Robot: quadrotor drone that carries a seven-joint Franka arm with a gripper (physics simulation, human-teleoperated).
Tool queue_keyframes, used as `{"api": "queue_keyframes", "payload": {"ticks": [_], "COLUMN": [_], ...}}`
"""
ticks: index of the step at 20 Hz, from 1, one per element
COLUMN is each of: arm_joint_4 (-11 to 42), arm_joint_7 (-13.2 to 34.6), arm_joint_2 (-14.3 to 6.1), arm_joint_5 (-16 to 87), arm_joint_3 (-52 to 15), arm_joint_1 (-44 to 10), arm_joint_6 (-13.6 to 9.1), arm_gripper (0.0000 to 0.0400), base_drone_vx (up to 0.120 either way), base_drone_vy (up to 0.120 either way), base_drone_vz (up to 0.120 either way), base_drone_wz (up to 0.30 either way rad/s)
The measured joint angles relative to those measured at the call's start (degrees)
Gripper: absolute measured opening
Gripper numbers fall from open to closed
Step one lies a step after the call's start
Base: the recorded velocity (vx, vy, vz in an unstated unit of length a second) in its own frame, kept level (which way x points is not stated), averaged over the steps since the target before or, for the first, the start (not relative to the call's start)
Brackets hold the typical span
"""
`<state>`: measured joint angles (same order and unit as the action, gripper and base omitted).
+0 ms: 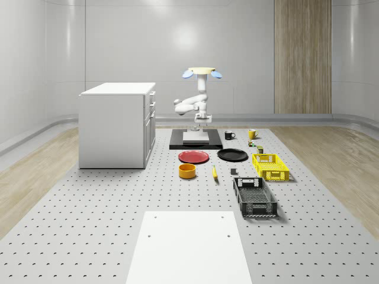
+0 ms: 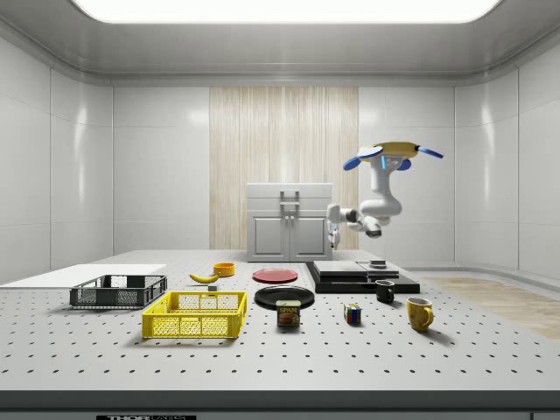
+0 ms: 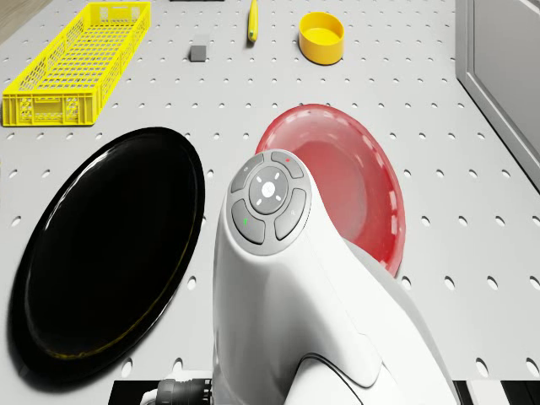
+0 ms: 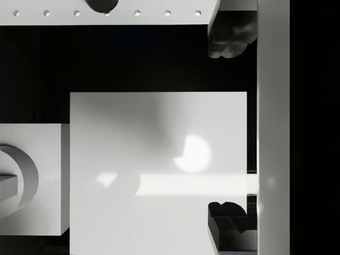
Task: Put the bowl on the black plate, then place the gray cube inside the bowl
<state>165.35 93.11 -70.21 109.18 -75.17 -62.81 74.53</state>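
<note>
Your fingers [image 4: 229,45] hang spread and empty over the black pad [image 1: 196,140], drone [image 1: 201,73] hovering above; orange bowl [image 1: 188,171] sits well apart, beyond the red plate [image 1: 232,155].

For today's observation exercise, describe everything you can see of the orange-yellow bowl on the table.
The bowl is small, round, orange-yellow all over, with straight low walls and an open, empty inside. It looks like smooth plastic. It stands upright on the perforated table, touching nothing else. The red plate lies just behind it in the whole-scene view, the banana to its right, the white cabinet further left. It is not yet on the black plate.
</note>
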Motion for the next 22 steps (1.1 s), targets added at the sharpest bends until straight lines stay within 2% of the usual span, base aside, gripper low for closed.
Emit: {"api": "queue_keyframes", "payload": {"ticks": [6,10,15,22], "arm_joint_4": [-0.1,-0.2,-0.2,-0.3], "arm_joint_7": [0.4,0.7,1.0,1.4], "arm_joint_2": [-1.5,-2.5,-3.6,-5.1], "arm_joint_5": [-0.7,-1.2,-1.8,-2.5], "arm_joint_3": [-0.4,-0.6,-0.9,-1.3], "arm_joint_1": [-0.4,-0.7,-1.0,-1.5], "arm_joint_6": [1.4,2.3,3.3,4.7], "arm_gripper": [0.04,0.04,0.04,0.04], "base_drone_vx": [0.12,0.12,0.12,0.12], "base_drone_vy": [0.0,0.0,0.0,-0.034], "base_drone_vz": [-0.06,0.0,-0.096,0.0], "base_drone_wz": [0.0,0.0,0.0,0.0]}}
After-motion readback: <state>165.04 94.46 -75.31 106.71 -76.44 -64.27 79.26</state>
